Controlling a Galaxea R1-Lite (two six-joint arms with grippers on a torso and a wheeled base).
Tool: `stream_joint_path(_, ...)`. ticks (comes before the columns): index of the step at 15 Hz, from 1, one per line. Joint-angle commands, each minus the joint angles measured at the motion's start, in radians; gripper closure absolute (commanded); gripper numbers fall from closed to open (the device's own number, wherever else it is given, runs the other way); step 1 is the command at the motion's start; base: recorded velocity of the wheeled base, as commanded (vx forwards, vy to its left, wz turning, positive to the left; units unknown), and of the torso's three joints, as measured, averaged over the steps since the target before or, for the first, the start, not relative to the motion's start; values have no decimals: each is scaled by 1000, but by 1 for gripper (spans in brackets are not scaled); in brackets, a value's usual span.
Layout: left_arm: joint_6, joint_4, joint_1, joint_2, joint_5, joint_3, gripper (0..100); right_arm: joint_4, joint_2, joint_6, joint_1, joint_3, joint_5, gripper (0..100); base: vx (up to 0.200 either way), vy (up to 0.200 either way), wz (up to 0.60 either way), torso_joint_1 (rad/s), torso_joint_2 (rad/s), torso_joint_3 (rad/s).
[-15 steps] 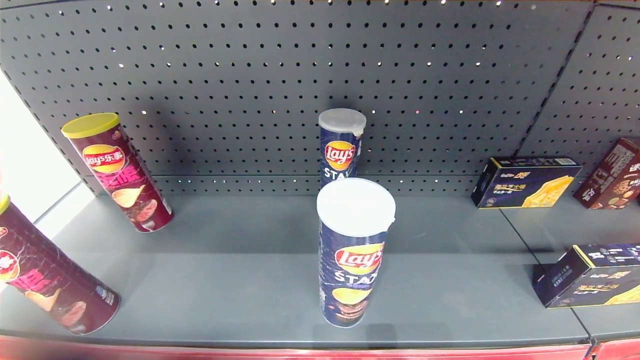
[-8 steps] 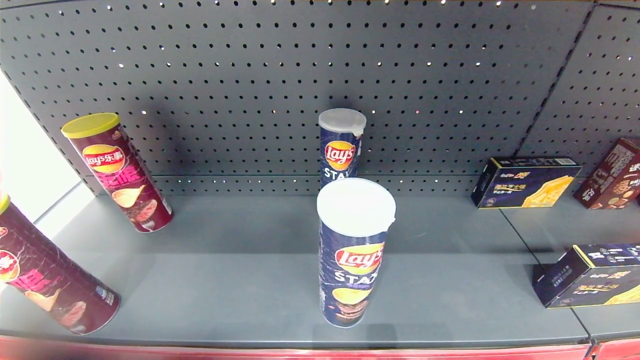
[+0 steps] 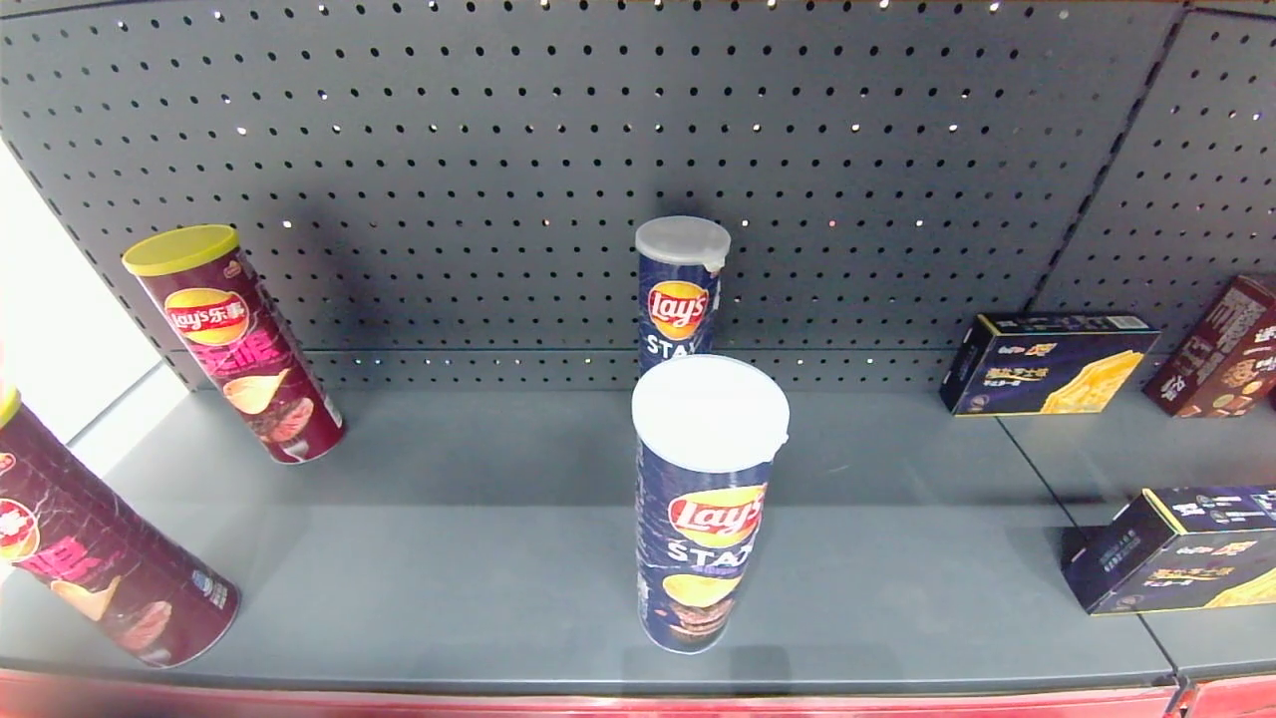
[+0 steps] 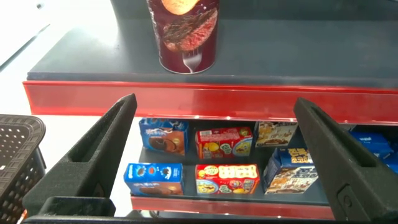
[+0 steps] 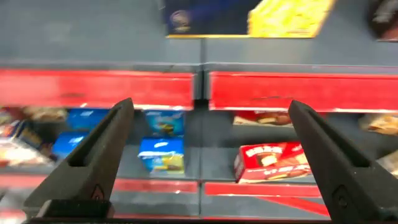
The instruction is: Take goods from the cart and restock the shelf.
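Both grippers face the shelf's red lip [image 4: 249, 99], level and empty. The left gripper [image 4: 214, 102] and right gripper [image 5: 211, 104] have their fingers spread wide. The cart's mesh basket [image 4: 18, 155] sits below the lip, near my left gripper, which I judge nearer. Blue cans [image 3: 703, 519] stand upright above the lip.

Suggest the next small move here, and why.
Probably swing the left gripper toward the black mesh basket beside it, likely the cart: it and the right gripper are open and empty, with nothing to place on the grey metal shelf.
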Motion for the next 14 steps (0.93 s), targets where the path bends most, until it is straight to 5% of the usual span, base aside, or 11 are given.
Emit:
stream_joint_path(1,0,0,0,1,0,0,0,0,-14,1,-19,1,0,0,0,0,0,0,0,0)
stream_joint_path(4,-3,0,1,1,8,1,0,1,-6,-1,-34,-1,0,0,0,0,0,0,0,0)
stream_joint_path(5,-2,0,1,1,6,1,0,0,-5,1,-144,-1,0,0,0,0,0,0,0,0)
stream_joint_path(6,-2,0,1,1,6,1,0,0,-6,1,-158,1,0,0,0,0,0,0,0,0)
stream_joint_path(10,-2,0,1,1,5,1,0,0,-75,-3,50,1,0,0,0,0,0,0,0,0)
stream_joint_path(14,-2,0,1,1,5,1,0,0,-100,4,41,1,0,0,0,0,0,0,0,0)
